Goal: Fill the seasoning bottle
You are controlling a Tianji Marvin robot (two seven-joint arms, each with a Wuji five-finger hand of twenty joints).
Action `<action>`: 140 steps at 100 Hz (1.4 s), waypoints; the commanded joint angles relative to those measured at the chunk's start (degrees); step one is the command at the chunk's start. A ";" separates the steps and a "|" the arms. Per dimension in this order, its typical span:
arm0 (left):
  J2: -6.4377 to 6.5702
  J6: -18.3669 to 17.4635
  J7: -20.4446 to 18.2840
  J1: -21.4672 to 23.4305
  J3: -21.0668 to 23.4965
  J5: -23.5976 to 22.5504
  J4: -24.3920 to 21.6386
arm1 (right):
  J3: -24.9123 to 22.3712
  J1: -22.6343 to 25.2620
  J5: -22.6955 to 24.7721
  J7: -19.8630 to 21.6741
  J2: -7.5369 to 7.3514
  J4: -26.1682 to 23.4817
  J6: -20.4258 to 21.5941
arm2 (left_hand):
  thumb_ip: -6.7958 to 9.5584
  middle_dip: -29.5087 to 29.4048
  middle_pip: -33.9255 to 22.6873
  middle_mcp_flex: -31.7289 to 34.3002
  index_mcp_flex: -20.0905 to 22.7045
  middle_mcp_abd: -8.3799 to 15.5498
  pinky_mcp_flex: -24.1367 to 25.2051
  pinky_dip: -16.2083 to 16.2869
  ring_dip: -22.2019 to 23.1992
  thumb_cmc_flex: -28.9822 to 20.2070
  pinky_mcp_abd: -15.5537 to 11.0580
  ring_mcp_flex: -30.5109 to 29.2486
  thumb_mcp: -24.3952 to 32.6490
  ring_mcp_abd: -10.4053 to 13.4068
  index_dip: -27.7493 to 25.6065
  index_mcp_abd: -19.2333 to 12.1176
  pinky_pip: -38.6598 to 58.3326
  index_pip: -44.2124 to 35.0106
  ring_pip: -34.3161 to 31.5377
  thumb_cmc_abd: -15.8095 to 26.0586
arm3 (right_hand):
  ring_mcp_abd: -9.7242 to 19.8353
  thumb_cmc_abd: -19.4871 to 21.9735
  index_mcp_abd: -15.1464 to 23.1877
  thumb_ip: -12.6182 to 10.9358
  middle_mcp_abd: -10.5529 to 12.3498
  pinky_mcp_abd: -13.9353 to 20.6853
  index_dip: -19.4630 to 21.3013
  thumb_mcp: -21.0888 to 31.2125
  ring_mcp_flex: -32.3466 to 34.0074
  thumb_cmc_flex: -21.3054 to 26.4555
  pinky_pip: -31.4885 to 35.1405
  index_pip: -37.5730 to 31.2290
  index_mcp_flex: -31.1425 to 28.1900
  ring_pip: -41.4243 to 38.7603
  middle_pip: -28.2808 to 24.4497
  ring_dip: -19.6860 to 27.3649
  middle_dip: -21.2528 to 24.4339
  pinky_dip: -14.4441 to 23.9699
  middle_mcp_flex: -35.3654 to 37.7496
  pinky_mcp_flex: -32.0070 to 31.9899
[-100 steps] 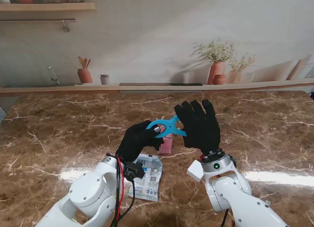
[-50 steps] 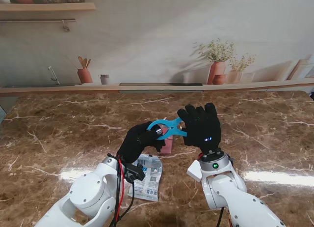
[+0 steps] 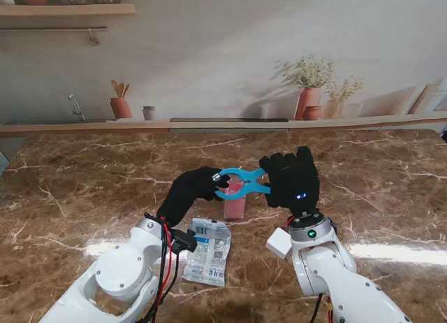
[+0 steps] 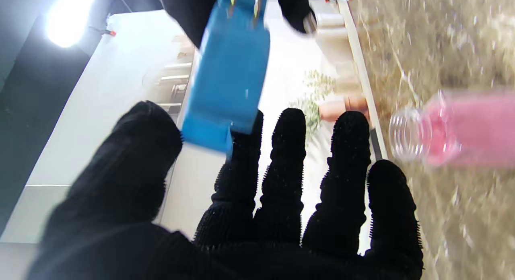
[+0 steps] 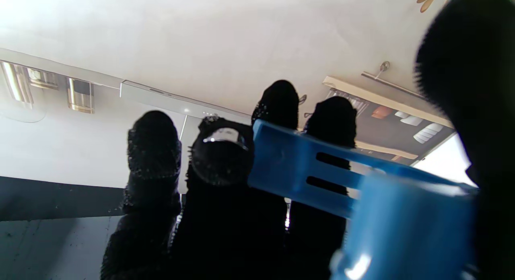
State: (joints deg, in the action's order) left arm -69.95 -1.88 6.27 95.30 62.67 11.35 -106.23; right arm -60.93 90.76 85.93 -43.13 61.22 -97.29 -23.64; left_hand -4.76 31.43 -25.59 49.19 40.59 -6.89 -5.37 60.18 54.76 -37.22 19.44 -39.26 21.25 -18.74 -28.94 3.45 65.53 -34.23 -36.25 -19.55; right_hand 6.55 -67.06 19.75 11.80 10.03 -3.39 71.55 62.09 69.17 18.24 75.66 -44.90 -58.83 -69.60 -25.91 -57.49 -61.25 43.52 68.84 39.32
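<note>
Blue clip held in the air between both robot hands, above the pink seasoning bottle

The blue clip [image 3: 242,181] is pinched at one end by the right robot hand [image 3: 293,183], its fingers curled round the handles; the other end is touched by the fingertips of the left robot hand [image 3: 190,195], thumb apart from the rest, but whether a firm grip is kept there cannot be told. The seasoning bottle [image 3: 235,205] stands on the desk [image 3: 84,190] just under the clip, cap off, open neck seen in the left wrist view [image 4: 410,133]. The refill sachet [image 3: 207,250] lies flat, nearer to me. The clip is best given over to one hand only and laid well apart from the bottle, so that the open neck is not knocked and a hand is freed for the sachet
</note>
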 commanded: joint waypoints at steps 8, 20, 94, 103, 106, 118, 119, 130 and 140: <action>0.61 2.77 1.11 -0.21 3.40 -2.06 -0.98 | -0.95 1.66 -0.02 0.89 -0.39 0.14 -0.07 | 2.09 -1.01 1.56 -2.15 -1.14 1.83 0.61 -0.14 -1.12 -0.07 0.10 1.56 -7.94 1.69 -0.11 -4.35 -1.07 2.15 1.99 3.88 | 5.26 6.07 12.47 -2.00 6.88 -1.08 7.56 5.87 2.16 7.84 2.14 -29.46 -15.58 -1.54 -38.12 -2.13 -5.55 1.67 13.28 0.42; 1.56 8.45 -1.03 -0.82 5.96 -9.05 -0.87 | -1.21 2.37 -0.33 0.70 -0.39 0.56 -0.04 | 2.20 -1.01 1.60 -1.74 0.47 1.53 -1.55 0.08 -0.75 -2.60 0.35 0.30 -7.64 1.37 -0.32 -4.68 0.09 1.85 1.06 4.11 | 5.25 6.17 12.41 -2.09 6.73 -1.08 8.09 5.95 2.38 7.97 2.26 -29.52 -15.63 -2.08 -39.18 -2.53 -5.64 1.67 13.37 0.50; 3.49 19.77 -8.71 -15.56 -4.59 -27.40 18.99 | 0.12 1.98 -1.22 1.87 -0.63 2.50 1.72 | -4.03 2.65 1.66 15.09 10.93 1.74 -22.58 -10.58 -7.23 -17.01 0.81 -19.07 13.79 3.90 15.11 -7.00 15.39 -9.53 -8.34 -6.47 | 5.29 7.13 12.21 -2.25 6.81 -0.72 9.17 6.10 1.54 8.04 0.75 -29.66 -15.70 -1.35 -39.85 -2.87 -5.36 1.39 13.13 -0.62; 3.25 19.01 -8.03 -17.27 -6.74 -28.63 21.20 | 0.27 1.75 -1.45 1.62 -0.61 2.80 1.86 | -4.38 1.59 1.56 18.99 13.33 1.47 -27.47 -12.44 -7.97 -14.90 1.60 -23.44 16.28 4.40 16.34 -7.04 17.66 -11.74 -9.65 -11.08 | 5.30 7.24 12.21 -2.25 6.81 -0.70 9.22 6.10 1.50 7.99 0.62 -29.65 -15.70 -1.26 -39.82 -2.88 -5.41 1.42 13.14 -0.66; 3.16 18.62 -7.66 -17.77 -7.40 -29.20 21.94 | 0.28 1.70 -1.53 1.52 -0.60 2.88 1.92 | -4.64 1.36 1.27 19.99 13.79 1.45 -28.65 -13.31 -8.20 -13.96 1.75 -24.54 16.92 4.65 16.84 -7.20 18.48 -12.78 -10.09 -12.67 | 5.30 7.29 12.21 -2.25 6.81 -0.70 9.24 6.07 1.47 7.99 0.60 -29.64 -15.71 -1.23 -39.81 -2.89 -5.43 1.43 13.15 -0.66; 3.35 18.16 -8.64 -19.34 -9.30 -29.99 23.47 | 0.29 1.62 -1.80 1.24 -0.55 3.08 2.06 | -5.54 2.50 -1.29 20.79 14.16 2.05 -27.30 -13.24 -7.61 -11.38 2.67 -24.85 16.64 5.28 15.88 -8.14 20.00 -15.82 -10.99 -15.79 | 5.30 7.57 12.21 -2.26 6.78 -0.64 9.29 5.97 1.32 7.97 0.33 -29.62 -15.71 -1.05 -39.72 -2.89 -5.50 1.44 13.11 -0.83; 3.37 18.12 -8.80 -19.40 -9.39 -29.97 23.54 | 0.28 1.62 -1.81 1.24 -0.55 3.09 2.07 | -5.60 2.72 -1.65 20.60 14.04 2.07 -26.75 -13.06 -7.40 -11.16 2.74 -24.60 16.52 5.31 15.71 -8.25 20.02 -16.10 -11.09 -15.99 | 5.30 7.56 12.21 -2.26 6.78 -0.64 9.29 5.96 1.31 8.00 0.32 -29.62 -15.71 -1.04 -39.71 -2.89 -5.51 1.45 13.11 -0.83; 3.71 17.59 -10.10 -20.06 -10.44 -30.54 24.13 | 0.11 1.79 -1.89 1.31 -0.55 3.01 2.30 | -6.15 4.23 -4.73 18.82 12.57 2.72 -23.01 -11.04 -5.74 -9.00 2.64 -22.71 15.11 5.63 13.42 -9.82 19.45 -18.59 -11.35 -17.15 | 5.30 7.66 12.21 -2.29 6.79 -0.66 9.32 5.93 1.23 7.97 0.19 -29.61 -15.72 -0.92 -39.61 -2.88 -5.58 1.47 13.09 -0.89; 4.16 17.27 -11.77 -20.72 -11.41 -31.16 24.48 | 0.07 1.85 -2.07 1.32 -0.53 2.99 2.58 | -6.24 4.37 -5.47 18.01 11.94 3.14 -21.24 -10.32 -5.26 -8.47 2.41 -21.65 14.59 5.95 12.96 -10.50 18.34 -19.08 -10.95 -17.66 | 5.31 7.80 12.21 -2.30 6.80 -0.65 9.34 5.90 1.19 7.99 0.09 -29.60 -15.71 -0.85 -39.55 -2.87 -5.65 1.49 13.09 -0.95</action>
State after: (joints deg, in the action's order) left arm -66.05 15.65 -4.63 74.86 51.89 -19.45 -82.29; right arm -60.76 92.22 84.17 -42.42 60.64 -94.46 -21.18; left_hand -8.93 34.71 -29.05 66.42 53.07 -5.43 -28.00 48.48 48.50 -48.24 20.78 -62.04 36.74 -15.10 -14.93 -4.06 82.00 -51.56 -44.40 -35.05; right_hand 6.34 -67.16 19.76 11.80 10.03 -3.41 73.40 62.10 69.18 18.24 75.61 -44.88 -59.95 -70.92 -25.91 -58.58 -62.00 43.52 69.99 39.07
